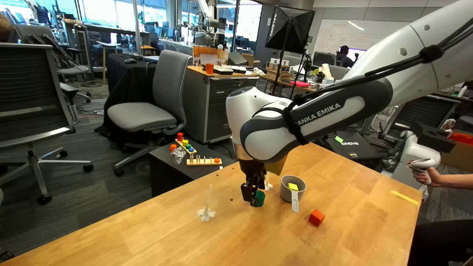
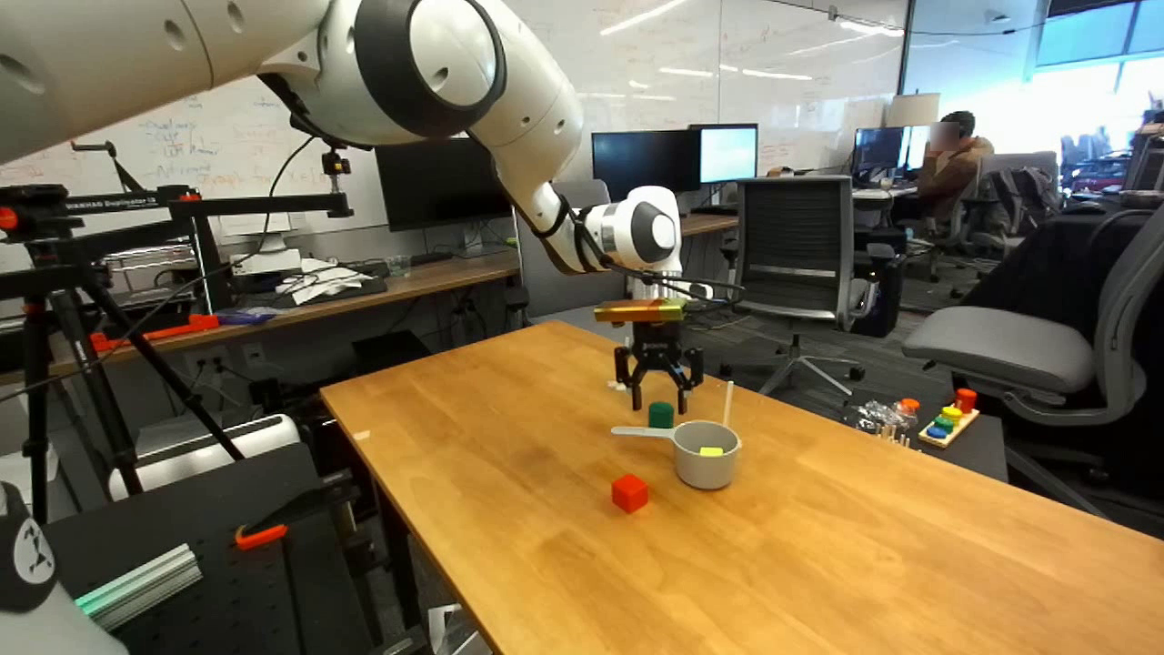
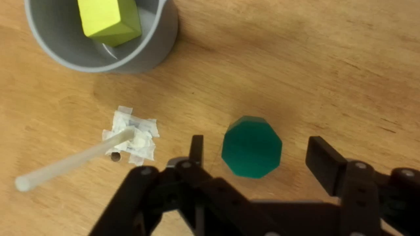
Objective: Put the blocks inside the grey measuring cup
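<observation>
from here i count one yellow block [image 3: 100,16], one red block [image 2: 629,493] and one green block [image 3: 252,149], three altogether, and a single grey measuring cup [image 2: 706,471], upright on the bench [image 2: 818,546]. the yellow block is down inside the cup; the other two are out on the bench itself. the red one sits near the cup but apart from it, off to one side of the handle [image 1: 295,201]. the green one, eight-sided on top, stands between the two fingers [image 3: 325,165] of the end effector [image 3: 259,154]. they're spread wide, and in the wrist view bare bench shows on either side of the block, so neither finger touches it.

two thin pale sticks [image 3: 74,160] rise from the bench, each with white tape [image 3: 144,126] at its foot; one is near the cup, the other well away from it. beside the bench, a low black stand [image 1: 170,184] carries two peg boards [image 1: 203,163], one with pieces [image 1: 180,136] in red, yellow, green and blue, the other with an orange one. just off a corner, one hand [image 1: 433,178] holds a white controller [image 1: 424,165].
</observation>
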